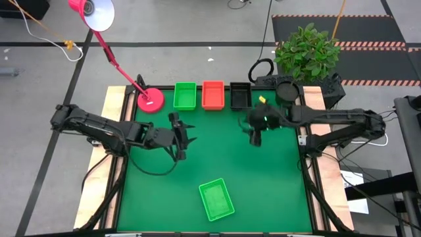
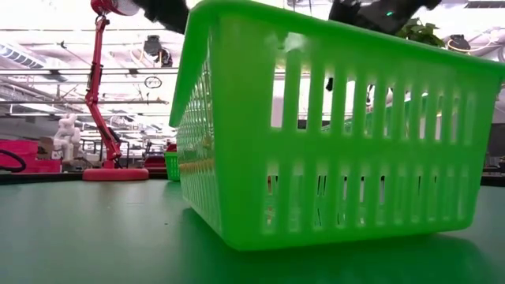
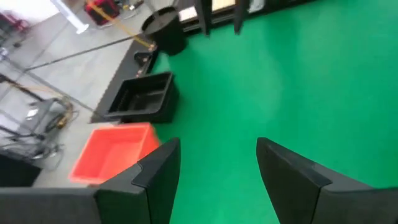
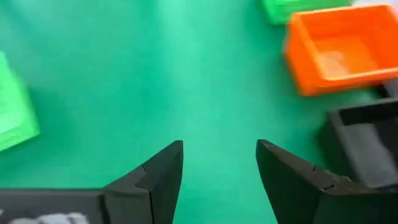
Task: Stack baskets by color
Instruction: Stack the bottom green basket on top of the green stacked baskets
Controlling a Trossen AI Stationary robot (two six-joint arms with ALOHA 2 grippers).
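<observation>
Loose green basket (image 1: 216,200) sits alone on the green table (image 1: 276,184), well apart from both grippers and on the near side of each. It lies skewed to the table edges. It fills the low view, resting flat.

Row at the far edge: green stack (image 1: 185,96), orange-red stack (image 1: 213,95), black stack (image 1: 239,96), side by side. How many trays each holds cannot be told from above.

Right gripper (image 1: 255,135) hangs over bare table, just near-side of the black stack; jaws half open, nothing between them. Left gripper (image 1: 180,139) hovers over bare table, near-side of the green stack; jaws half open too, empty.

Judgement: loose green tray is the one left to place, onto the green stack.

Risks:
- Skewed tray: a grip not turned to match its wall could slip or spin it.
- Thin mesh wall may flex; the tray could tip on lift.
- Set down askew, it may ride on the stack's rim instead of nesting.
- Pink lamp base (image 1: 150,100) stands just beside the green stack; a wide approach could nudge it.
</observation>
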